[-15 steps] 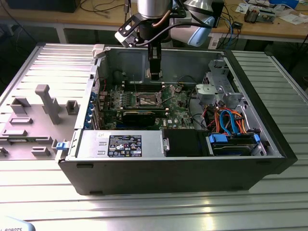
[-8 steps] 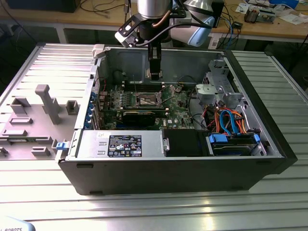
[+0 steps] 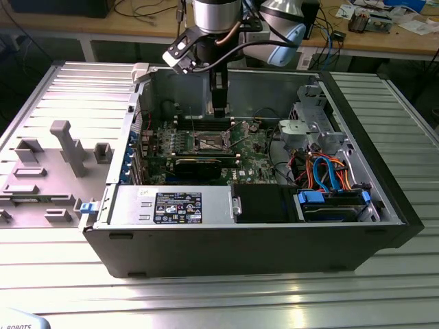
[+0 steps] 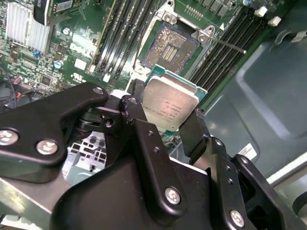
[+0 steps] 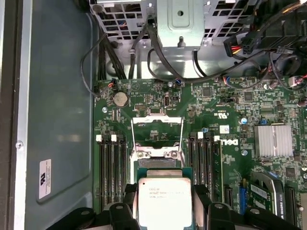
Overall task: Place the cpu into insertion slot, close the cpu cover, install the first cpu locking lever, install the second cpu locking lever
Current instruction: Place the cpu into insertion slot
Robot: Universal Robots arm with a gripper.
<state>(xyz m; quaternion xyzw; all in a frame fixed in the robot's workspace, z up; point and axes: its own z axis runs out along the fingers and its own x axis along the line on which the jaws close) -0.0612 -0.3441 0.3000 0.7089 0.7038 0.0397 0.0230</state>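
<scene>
My gripper [image 3: 218,113] hangs inside the open computer case, above the green board. It is shut on the cpu [image 4: 170,103], a small square chip with a silvery top, gripped at two opposite edges by the black fingers [image 4: 192,132]. The cpu [image 5: 164,199] hovers just off the insertion slot [image 4: 168,45], whose dark centre with fine contacts lies bare. The cpu cover [image 5: 157,132], a thin metal frame with a large window, stands raised beyond the slot. A thin locking lever [image 4: 225,44] sticks out beside the slot. In the exterior view the slot [image 3: 211,142] lies below the gripper.
Long memory slots [image 5: 112,167] flank the socket on both sides. A long black expansion card [image 3: 199,164] lies in front of it, a metal drive cage [image 3: 312,130] and blue and orange cables [image 3: 329,175] to the exterior view's right. A grey fixture [image 3: 62,157] stands outside the case.
</scene>
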